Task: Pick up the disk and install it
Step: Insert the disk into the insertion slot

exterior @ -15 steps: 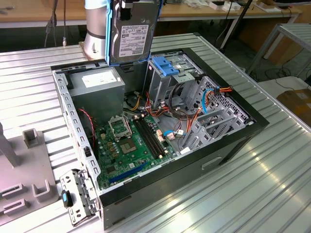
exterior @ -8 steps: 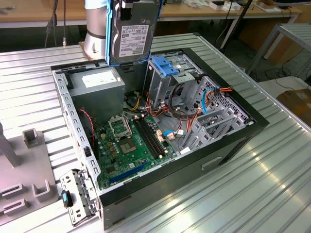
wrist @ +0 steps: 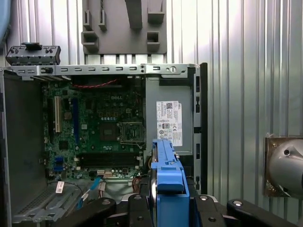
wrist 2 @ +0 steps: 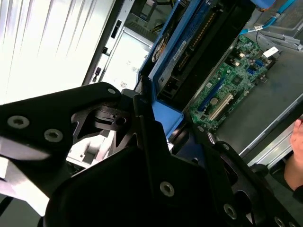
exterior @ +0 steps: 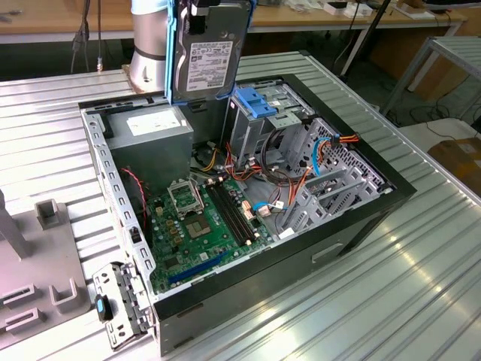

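The disk (exterior: pixel 210 49), a grey metal drive in a bright blue carrier, hangs upright above the back part of the open computer case (exterior: pixel 301 263), over the power supply (exterior: pixel 150 135). In both wrist views my gripper (wrist: pixel 168 204) (wrist 2: pixel 163 125) is shut on the disk's blue carrier (wrist: pixel 168 172) (wrist 2: pixel 168 113), with black fingers (wrist: pixel 137 208) on either side. The first wrist view looks straight down past the disk onto the motherboard (wrist: pixel 94 127) and the power supply (wrist: pixel 170 118).
In the case, a metal drive cage with a light-blue bracket (exterior: pixel 259 105) stands at the exterior view's right of the disk, with orange and blue cables (exterior: pixel 331 147) nearby. A grey fixture plate (exterior: pixel 37 263) lies beside the case. A hand (wrist 2: pixel 296 156) shows at the frame's edge.
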Available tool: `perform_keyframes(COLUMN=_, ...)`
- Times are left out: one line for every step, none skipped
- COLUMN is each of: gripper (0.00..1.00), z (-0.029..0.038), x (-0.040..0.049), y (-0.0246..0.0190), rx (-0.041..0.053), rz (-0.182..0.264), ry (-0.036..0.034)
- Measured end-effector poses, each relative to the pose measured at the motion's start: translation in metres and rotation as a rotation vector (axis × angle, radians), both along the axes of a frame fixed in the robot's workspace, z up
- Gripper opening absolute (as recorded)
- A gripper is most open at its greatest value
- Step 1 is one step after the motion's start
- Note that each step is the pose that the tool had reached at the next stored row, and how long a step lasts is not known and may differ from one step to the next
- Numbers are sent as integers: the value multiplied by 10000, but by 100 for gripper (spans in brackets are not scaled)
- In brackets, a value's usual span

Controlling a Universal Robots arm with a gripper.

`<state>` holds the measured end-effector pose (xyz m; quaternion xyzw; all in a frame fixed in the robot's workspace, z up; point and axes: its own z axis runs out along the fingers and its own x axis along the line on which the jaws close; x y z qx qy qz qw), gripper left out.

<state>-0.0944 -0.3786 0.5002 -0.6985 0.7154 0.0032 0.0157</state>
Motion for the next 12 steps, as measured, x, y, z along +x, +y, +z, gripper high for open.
perform_keyframes(gripper=37, z=0, x=1, y=-18, rx=-2, rz=0, ry=0)
perform_keyframes(gripper=37, z=-1, x=2, y=-67, rx=-11, rz=0, ry=0)
perform_keyframes(gripper=37, z=-1, x=2, y=-121, rx=-20, rz=-1, ry=1)
perform_keyframes(gripper=37, z=-3, x=2, y=-218, rx=-36, rz=0, ry=1)
perform_keyframes(gripper=37, z=-6, x=2, y=-273, rx=-40, rz=0, ry=0)
perform_keyframes(gripper=37, z=-8, x=2, y=-303, rx=-41, rz=0, ry=0)
perform_keyframes(gripper=37, z=-9, x=2, y=-336, rx=-43, rz=0, ry=0)
perform_keyframes(gripper=37, z=-13, x=2, y=-417, rx=-50, rz=-1, ry=0)
perform_keyframes(gripper=37, z=-14, x=2, y=-482, rx=-57, rz=0, ry=1)
perform_keyframes(gripper=37, z=-15, x=2, y=-515, rx=-57, rz=0, ry=0)
perform_keyframes(gripper=37, z=-15, x=2, y=-536, rx=-59, rz=0, ry=0)
perform_keyframes(gripper=37, z=-16, x=2, y=-603, rx=-61, rz=0, ry=1)
